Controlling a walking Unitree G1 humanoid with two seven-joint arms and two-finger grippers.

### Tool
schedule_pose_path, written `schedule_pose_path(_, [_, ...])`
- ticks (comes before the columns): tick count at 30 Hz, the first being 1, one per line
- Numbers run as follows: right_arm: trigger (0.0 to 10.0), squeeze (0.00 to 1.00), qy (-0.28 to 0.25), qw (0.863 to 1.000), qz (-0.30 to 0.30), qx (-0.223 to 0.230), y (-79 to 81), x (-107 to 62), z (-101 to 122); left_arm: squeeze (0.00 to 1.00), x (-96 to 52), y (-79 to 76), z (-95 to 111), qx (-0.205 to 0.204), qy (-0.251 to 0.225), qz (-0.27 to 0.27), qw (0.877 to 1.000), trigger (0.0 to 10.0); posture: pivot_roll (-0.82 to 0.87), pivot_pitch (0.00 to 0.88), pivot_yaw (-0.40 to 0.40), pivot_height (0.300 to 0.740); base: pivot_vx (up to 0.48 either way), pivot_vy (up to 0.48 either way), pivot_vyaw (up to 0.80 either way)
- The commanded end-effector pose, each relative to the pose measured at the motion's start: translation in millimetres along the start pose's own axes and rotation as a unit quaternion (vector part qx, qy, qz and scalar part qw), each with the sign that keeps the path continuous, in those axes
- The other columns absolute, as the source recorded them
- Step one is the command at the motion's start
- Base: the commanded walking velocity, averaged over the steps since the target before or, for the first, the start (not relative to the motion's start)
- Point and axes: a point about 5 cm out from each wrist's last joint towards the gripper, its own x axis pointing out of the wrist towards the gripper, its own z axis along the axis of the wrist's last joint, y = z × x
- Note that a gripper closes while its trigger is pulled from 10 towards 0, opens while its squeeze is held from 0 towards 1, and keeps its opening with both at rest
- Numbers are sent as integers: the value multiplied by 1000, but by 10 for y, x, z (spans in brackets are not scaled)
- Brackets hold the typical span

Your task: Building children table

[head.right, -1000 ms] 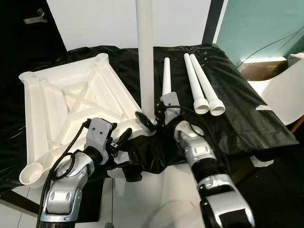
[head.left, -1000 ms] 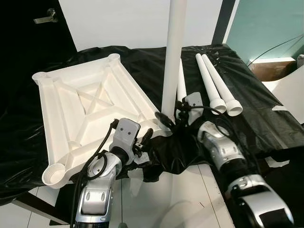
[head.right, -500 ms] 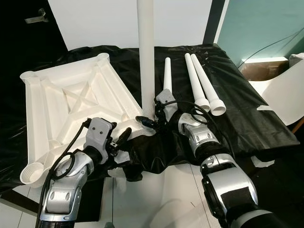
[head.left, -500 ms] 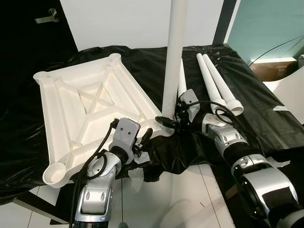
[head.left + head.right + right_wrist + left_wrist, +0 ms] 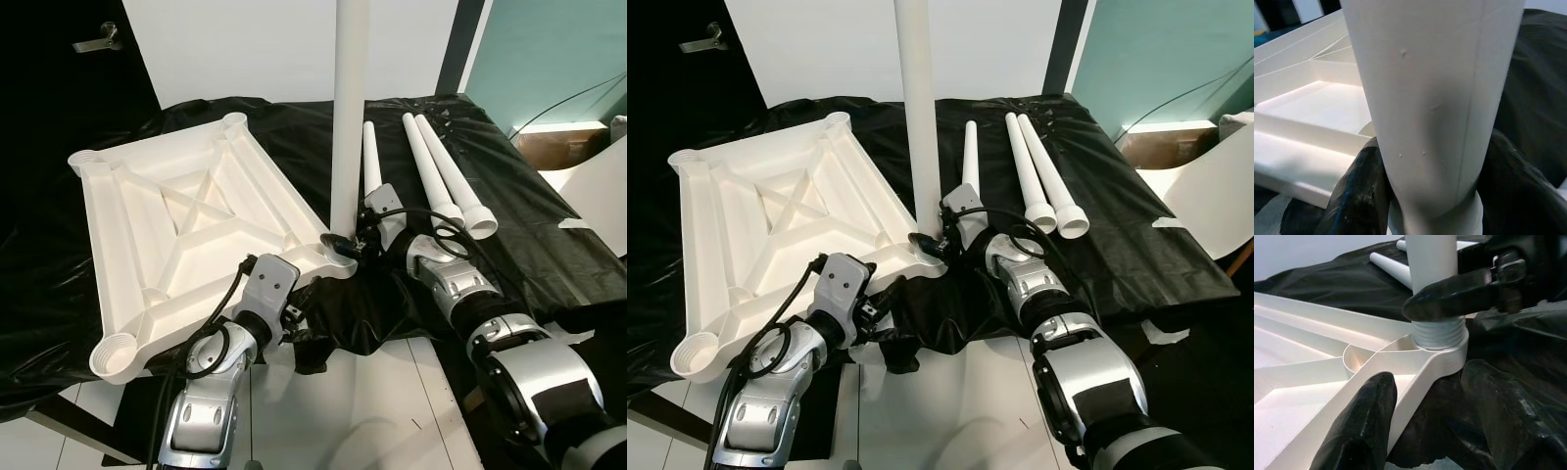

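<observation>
Four white legs belong to this children's table, and one of them, the upright leg [image 5: 349,108], stands in the near right corner socket [image 5: 1442,345] of the upside-down white tabletop [image 5: 186,230]. The tabletop lies ribs-up on a surface draped in black plastic sheeting [image 5: 549,245], probably so the sockets face up and the legs can be turned in from above. The other three loose legs [image 5: 436,171] lie side by side on the sheeting, to the right of and beyond the upright one, within easy reach of the right arm.

The right gripper [image 5: 343,245] reaches in from the right and pinches the upright leg just above its base, one black finger on each side. In the left wrist view, screw threads show between the gripper and the socket rim, so the leg appears not fully wound in; holding it low likely keeps it straight while it is twisted.

The left gripper [image 5: 1442,431] sits at the near edge of the tabletop with its two fingers spread apart. It grips nothing firmly that can be seen; it seems ready to steady the tabletop against turning.
</observation>
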Motion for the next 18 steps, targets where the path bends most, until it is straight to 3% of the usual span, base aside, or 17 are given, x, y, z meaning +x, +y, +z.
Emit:
schedule_pose_path(1, [0,0,38,997,-50,43,65,3,-211,0,-12,25,-3,5,1,40,999,10000,101,0,-22,740,0,0,0])
schedule_pose_path(11, [0,0,26,985,-147,89,200,92,-246,0,0,33,-3,5,3,40,999,10000,98,0,-24,740,0,0,0])
schedule_pose_path(13, [0,0,13,972,-209,109,265,121,-229,0,9,41,5,4,1,44,999,10000,98,0,-28,740,0,0,0])
schedule_pose_path(18, [0,0,6,970,-212,118,362,161,-207,0,13,40,10,3,0,46,999,10000,102,0,-31,740,0,0,0])
